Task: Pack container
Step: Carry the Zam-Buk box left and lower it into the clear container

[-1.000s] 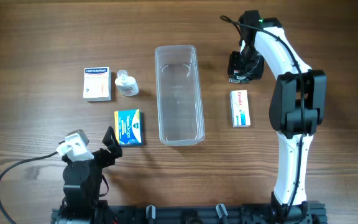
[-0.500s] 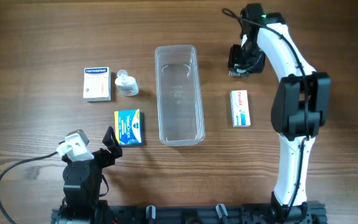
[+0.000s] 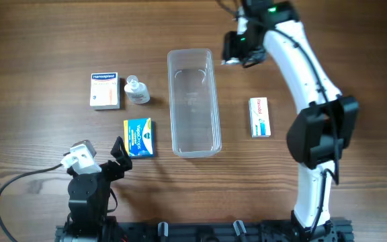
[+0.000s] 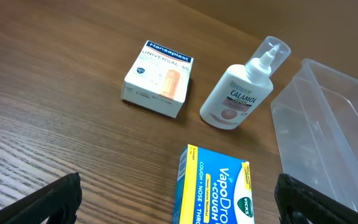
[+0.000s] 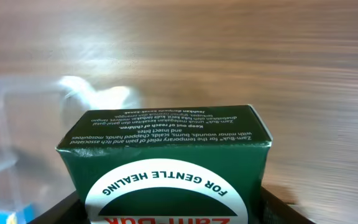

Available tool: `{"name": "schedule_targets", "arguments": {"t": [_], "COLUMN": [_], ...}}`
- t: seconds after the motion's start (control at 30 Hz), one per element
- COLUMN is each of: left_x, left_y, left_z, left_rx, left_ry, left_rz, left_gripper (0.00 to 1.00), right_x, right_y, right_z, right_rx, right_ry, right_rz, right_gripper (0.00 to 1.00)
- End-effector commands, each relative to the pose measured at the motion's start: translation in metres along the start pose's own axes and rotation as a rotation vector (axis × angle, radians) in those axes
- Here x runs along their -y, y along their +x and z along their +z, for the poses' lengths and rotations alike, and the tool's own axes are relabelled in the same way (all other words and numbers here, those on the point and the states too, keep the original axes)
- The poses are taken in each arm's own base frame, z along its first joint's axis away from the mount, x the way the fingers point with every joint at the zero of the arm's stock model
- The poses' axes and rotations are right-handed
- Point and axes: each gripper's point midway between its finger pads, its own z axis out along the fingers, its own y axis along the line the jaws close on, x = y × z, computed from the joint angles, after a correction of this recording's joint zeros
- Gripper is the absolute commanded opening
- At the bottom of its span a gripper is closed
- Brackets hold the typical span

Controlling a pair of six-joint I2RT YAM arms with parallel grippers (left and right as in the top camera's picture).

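Observation:
The clear plastic container [image 3: 193, 101] lies lengthwise at the table's middle, with nothing inside; its corner shows in the left wrist view [image 4: 334, 124] and blurred at the left of the right wrist view [image 5: 5, 143]. My right gripper [image 3: 237, 48] is shut on a dark green Zam-Buk box [image 5: 166, 162] and holds it in the air just right of the container's far end. My left gripper [image 3: 116, 156] is open and empty at the near left, its fingertips [image 4: 179, 199] on either side of a blue Vicks VapoDrops box [image 3: 138, 137] without touching it.
A white Hansaplast box [image 3: 105, 90] and a small Calamol bottle [image 3: 137, 91] lie left of the container. A white box [image 3: 260, 117] lies to its right. The Hansaplast box [image 4: 157, 78], the bottle [image 4: 241, 93] and the Vicks box [image 4: 216, 190] show in the left wrist view.
My right arm has lifted and carried the green box left and farther back, toward the container's far end. The left arm has not moved.

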Motion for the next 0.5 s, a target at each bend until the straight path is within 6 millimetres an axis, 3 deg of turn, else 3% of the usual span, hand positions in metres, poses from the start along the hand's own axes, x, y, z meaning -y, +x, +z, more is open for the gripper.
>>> {"name": "schedule_targets", "arguments": {"t": [0.0, 0.1, 0.3, 0.47], "left_x": [0.0, 0.0, 0.0, 0.0], "left_y": [-0.001, -0.001, -0.001, -0.001], "left_z": [0.0, 0.0, 0.0, 0.0], "left_rx": [0.009, 0.009, 0.009, 0.009], "left_ry": [0.005, 0.005, 0.005, 0.005], "left_rz": [0.009, 0.009, 0.009, 0.009], "left_gripper": [1.0, 1.0, 1.0, 1.0], "right_x": [-0.048, -0.079, -0.114, -0.128], "right_y": [0.008, 0.022, 0.034, 0.035], "right_z": [-0.014, -0.012, -0.01, -0.008], "right_rx": [0.011, -0.003, -0.004, 0.007], "right_ry": [-0.095, -0.121, -0.156, -0.17], "right_rz": [-0.084, -0.123, -0.136, -0.112], "right_gripper": [0.61, 0.63, 0.65, 0.66]}}
